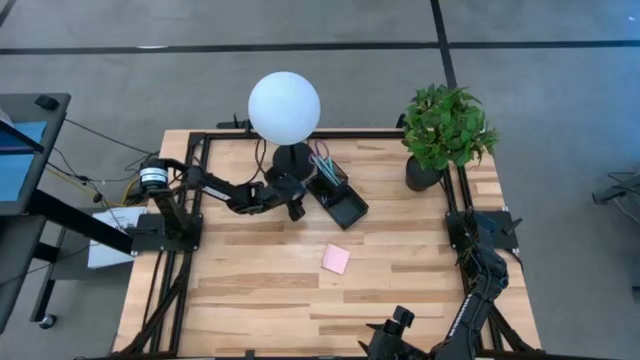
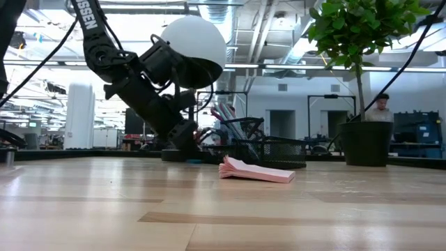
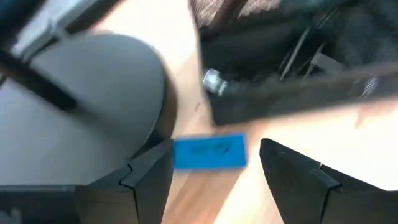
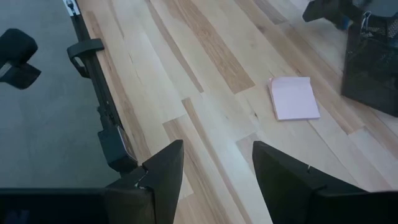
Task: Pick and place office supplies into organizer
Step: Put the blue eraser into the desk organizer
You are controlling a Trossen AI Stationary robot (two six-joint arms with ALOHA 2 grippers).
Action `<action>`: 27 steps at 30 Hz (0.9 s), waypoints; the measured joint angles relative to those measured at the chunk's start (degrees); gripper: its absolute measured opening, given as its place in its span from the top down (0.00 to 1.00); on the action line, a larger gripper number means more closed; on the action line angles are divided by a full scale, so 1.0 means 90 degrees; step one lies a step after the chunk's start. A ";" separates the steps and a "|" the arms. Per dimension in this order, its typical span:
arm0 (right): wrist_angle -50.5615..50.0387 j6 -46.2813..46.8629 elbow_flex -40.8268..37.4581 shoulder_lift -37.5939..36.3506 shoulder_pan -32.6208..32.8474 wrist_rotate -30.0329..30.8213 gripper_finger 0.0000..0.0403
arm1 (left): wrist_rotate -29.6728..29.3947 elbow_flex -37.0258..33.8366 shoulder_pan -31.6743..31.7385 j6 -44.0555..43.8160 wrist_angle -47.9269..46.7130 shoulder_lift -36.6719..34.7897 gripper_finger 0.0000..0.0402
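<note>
Left gripper [image 3: 214,171] is down at the tabletop near the back of the table [image 1: 260,290], at about 12 o'clock from table centre in the high view, just beside the black round lamp base [image 1: 291,158]. Its fingers [image 3: 146,180] stand wide apart. A small blue block [image 3: 209,152] lies flat on the wood in the gap between them; neither finger is seen to touch it, so nothing is gripped. In the left wrist view the lamp base [image 3: 87,124] sits close on one side of the block and the black mesh organizer [image 3: 292,74] just beyond it.

Organizer [image 1: 337,190] stands at roughly 1 o'clock from table centre, right beside the lamp base, its long axis skewed to the table edges. Thin pens [image 1: 322,160] poke up out of its taller section; the lower tray section [image 1: 347,209] points toward the table middle.

Pink sticky-note pad [image 1: 336,259] lies flat on bare wood near table centre, well apart from the organizer, at about 6 o'clock from it. In the low view the pad [image 2: 256,171] has its top sheets slightly fanned.

Right gripper [image 4: 214,177] waits at the front edge, about 5 o'clock, fingers apart, holding nothing.

White globe lamp [image 1: 284,104] and potted plant [image 1: 447,128] stand along the back edge, the plant at about 2 o'clock.
</note>
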 joint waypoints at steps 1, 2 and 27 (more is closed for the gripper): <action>0.0001 -0.0002 0.0000 0.0000 0.0000 0.0001 0.53 | -0.0034 0.0000 0.0029 -0.0068 -0.0156 0.0002 0.41; 0.0002 -0.0002 0.0000 0.0000 0.0000 0.0002 0.53 | -0.0075 0.0000 0.0066 -0.0131 -0.0308 0.0002 0.41; 0.0005 -0.0089 0.0000 0.0000 0.0000 0.0005 0.53 | 0.0623 0.0000 0.0612 -0.1003 -0.0164 0.0007 0.36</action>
